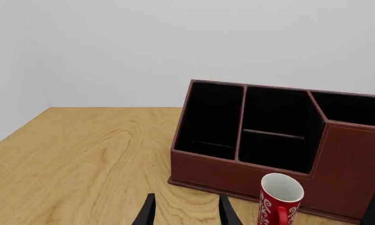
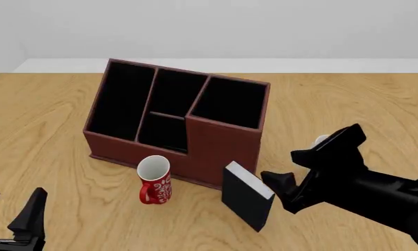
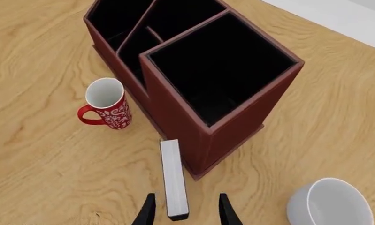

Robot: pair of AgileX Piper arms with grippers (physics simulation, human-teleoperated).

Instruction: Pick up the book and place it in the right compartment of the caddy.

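We are looking at a wooden table (image 2: pixel 348 99) that is carrying everything in view. The biggest thing on it is the caddy (image 2: pixel 216 157), a reddish-brown organiser with a black interior, sitting toward the far left of centre and turned at a slant. Its right compartment (image 2: pixel 229 102), the large squarish slot with the tallest front wall, is lying open and we are seeing only black lining inside it; the right wrist view is showing the same hollow (image 3: pixel 222 65) from above.

Our right arm is reaching in from the right, and its gripper (image 2: pixel 270 189) is sitting at the book (image 2: pixel 245 201), a black hardcover with white page edges that is standing upright just in front of the caddy's right front corner. In the right wrist view the book's white edge (image 3: pixel 173 176) is running between the two fingers (image 3: pixel 148 211), which are flanking it closely, but we cannot tell whether they are pressing on it.

A red mug with white patterning (image 2: pixel 154 180) is standing just in front of the caddy's middle, left of the book. A white mug (image 3: pixel 328 204) is resting on the table beyond the right arm.

Our left gripper (image 2: pixel 13 217) is hovering low at the near left, fingers spread and holding nothing.
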